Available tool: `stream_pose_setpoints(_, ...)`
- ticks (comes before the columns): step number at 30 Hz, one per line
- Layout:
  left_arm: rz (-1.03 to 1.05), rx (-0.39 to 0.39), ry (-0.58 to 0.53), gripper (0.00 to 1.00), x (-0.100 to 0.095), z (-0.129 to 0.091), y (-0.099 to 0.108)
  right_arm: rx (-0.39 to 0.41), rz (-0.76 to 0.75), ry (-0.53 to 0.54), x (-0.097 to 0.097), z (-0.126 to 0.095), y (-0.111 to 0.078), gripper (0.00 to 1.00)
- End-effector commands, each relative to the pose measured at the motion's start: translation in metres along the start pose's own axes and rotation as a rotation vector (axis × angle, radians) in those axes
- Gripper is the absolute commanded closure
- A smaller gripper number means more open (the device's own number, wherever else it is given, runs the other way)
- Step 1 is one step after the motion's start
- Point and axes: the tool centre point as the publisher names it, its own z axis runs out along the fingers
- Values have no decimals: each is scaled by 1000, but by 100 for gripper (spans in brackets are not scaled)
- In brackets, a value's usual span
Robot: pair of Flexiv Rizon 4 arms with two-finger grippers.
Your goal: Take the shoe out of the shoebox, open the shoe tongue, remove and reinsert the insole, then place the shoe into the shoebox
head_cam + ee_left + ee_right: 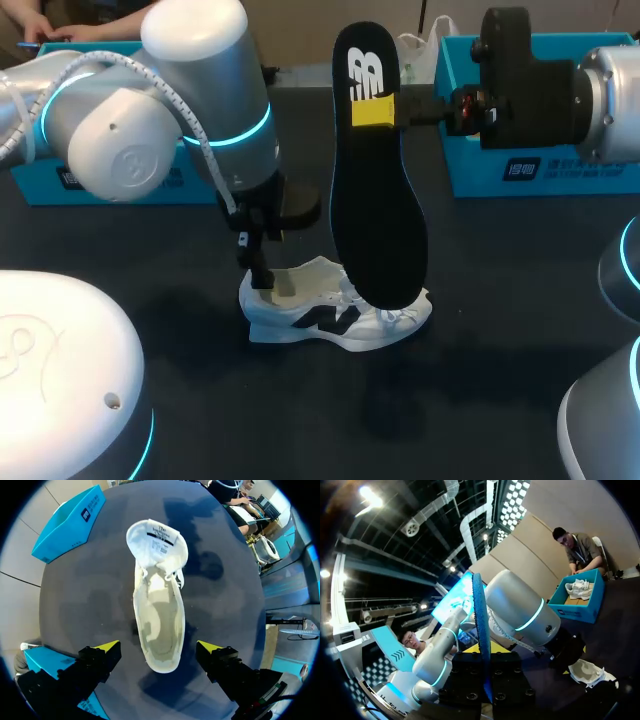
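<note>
Item: white shoe [335, 312], standing upright on the dark table [500, 330], out of its box, toe toward the right arm's side.
Tongue: tongue [157, 542] folded forward over the laces. The opening is wide, and the left wrist view shows the inside looking bare.
Insole: black insole [375, 170], clear of the shoe and hanging nearly vertical, with its broad end low over the forefoot and its narrow end up.
Right gripper: right gripper [372, 110] pinches the insole near its upper end, a yellow tip flat on its face. The right wrist view shows the insole edge-on between the fingers.
Left gripper: left gripper [159, 647] has its jaws spread, one finger on either side of the heel. The head view shows it low at the heel collar, but contact with the shoe cannot be told.
Boxes: blue shoebox [560, 175] at the far right of the table and a second blue box [40, 185] at the far left, both well apart from the shoe.
Step in hand (judged): reinserting the insole. Removal looks done.
Method (judged): tilt the insole so its broad end points into the opening toward the toe. Feed it in at a shallow slope under the tongue, then press the narrow end down at the heel. The left gripper should brace the heel so the shoe does not slide.
Risk (judged): the broad end may catch on the tongue or laces and buckle. The shoe may also tip if pushed while unbraced.
</note>
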Motion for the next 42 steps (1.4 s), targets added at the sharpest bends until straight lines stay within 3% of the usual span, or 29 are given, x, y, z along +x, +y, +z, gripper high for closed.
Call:
stream_pose_setpoints(1, 2, 15, -2, 0, -10, 13, -13, 0, 1, -2, -1, 4, 1, 100)
stream_pose_setpoints(13, -11, 57, 50, 0, -36, 58, -41, 0, 1, -2, -1, 4, 1, 100)
stream_pose_setpoints(15, -20, 49, 37, 19, -38, 66, -43, 0, 1, -2, -1, 4, 1, 100)
stream_pose_setpoints(19, -28, 38, 35, 18, -39, 79, -46, 0, 1, -2, -1, 4, 1, 100)
stream_pose_setpoints(22, -37, 48, 52, 26, -40, 85, -46, 0, 1, -2, -1, 4, 1, 100)
stream_pose_setpoints(24, -37, 48, 50, 44, -38, 87, -47, 0, 1, -2, -1, 4, 1, 100)
stream_pose_setpoints(28, -40, 49, 54, 44, -34, 91, -47, 0, 1, -2, -1, 4, 1, 100)
stream_pose_setpoints(34, -56, 51, 63, 60, -31, 98, -47, 0, 1, -2, -1, 4, 1, 100)
stream_pose_setpoints(40, -63, 39, 71, 65, -29, 105, -45, 0, 1, -2, -1, 4, 1, 100)
stream_pose_setpoints(42, -67, 34, 74, 78, -29, 107, -45, 0, 1, -2, -1, 4, 1, 100)
